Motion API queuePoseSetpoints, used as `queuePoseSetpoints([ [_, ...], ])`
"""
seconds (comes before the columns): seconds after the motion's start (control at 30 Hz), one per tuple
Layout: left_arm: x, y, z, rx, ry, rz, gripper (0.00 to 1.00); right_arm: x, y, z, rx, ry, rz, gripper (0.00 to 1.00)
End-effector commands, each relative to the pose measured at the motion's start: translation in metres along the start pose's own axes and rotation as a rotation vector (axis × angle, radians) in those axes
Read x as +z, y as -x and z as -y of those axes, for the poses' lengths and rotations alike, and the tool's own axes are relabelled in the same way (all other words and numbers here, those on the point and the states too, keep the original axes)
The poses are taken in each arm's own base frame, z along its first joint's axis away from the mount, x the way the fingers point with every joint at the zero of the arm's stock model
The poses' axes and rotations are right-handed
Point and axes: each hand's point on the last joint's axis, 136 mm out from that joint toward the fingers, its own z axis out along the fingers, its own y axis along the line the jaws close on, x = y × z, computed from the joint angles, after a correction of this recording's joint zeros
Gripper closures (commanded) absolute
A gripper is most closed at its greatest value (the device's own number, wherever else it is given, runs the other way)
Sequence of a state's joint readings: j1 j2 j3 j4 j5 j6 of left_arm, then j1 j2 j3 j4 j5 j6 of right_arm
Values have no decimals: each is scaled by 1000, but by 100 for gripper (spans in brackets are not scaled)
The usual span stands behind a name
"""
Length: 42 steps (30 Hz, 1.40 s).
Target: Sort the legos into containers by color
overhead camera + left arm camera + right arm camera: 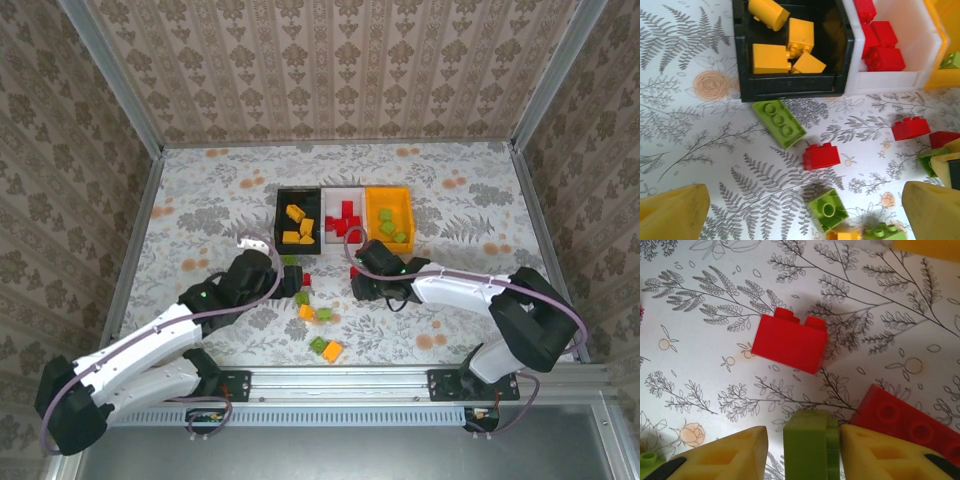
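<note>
My left fingers (672, 215) are spread wide over loose legos (821, 156) on the tabletop (700, 140) before the containers (790, 86); my right fingers (885, 455) flank a green lego (810, 450), one touching, not yet pinching.

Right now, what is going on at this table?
Two robot arms are sorting small bricks by colour. The black bin holds orange-yellow bricks, the white bin red ones, the orange-yellow bin green ones. The right gripper has a green brick between its jaws, with a small gap on one side. The left gripper hangs wide open above a red brick and a long green brick lying in front of the black bin.
</note>
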<state>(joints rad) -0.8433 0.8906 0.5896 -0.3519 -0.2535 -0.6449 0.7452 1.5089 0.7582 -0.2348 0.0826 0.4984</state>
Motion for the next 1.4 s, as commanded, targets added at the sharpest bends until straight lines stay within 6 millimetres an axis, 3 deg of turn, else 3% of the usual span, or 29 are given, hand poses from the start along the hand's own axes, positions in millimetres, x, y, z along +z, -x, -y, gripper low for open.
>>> queuePoseSetpoints([
  [0.0, -2, -1, -11, -40, 42, 14, 0, 7, -6, 6, -4, -56, -32, 63],
  [0.17, -3, -1, -12, -34, 47, 10, 0, 1, 4, 0, 1, -31, 2, 75],
  [0.37, -1, -4, -15, -37, 41, 21, 0, -37, 29, -4, 2, -8, 100, 79],
  [0.5, 1, -10, -17, -58, 16, 25, 0, -73, 67, 14, 34, -48, 211, 79],
  [0.6, -2, -11, -21, -70, 21, 27, 0, -82, 100, 42, 108, -109, 271, 79],
  [0.67, -5, -10, -22, -76, 22, 34, 0, -83, 120, 60, 156, -151, 302, 79],
  [0.8, -12, -8, -26, -90, 22, 51, 0, -61, 151, 82, 220, -212, 304, 79],
  [1.0, -17, -10, -30, -109, 17, 54, 0, -31, 173, 103, 275, -282, 268, 79],
  [1.1, -18, -11, -30, -116, 13, 57, 0, -25, 175, 105, 288, -285, 253, 68],
  [1.2, -19, -11, -31, -119, 10, 60, 0, -31, 173, 96, 279, -259, 262, 45],
  [1.37, -19, -10, -34, -117, 22, 67, 0, -50, 140, 81, 258, -234, 263, 28],
])
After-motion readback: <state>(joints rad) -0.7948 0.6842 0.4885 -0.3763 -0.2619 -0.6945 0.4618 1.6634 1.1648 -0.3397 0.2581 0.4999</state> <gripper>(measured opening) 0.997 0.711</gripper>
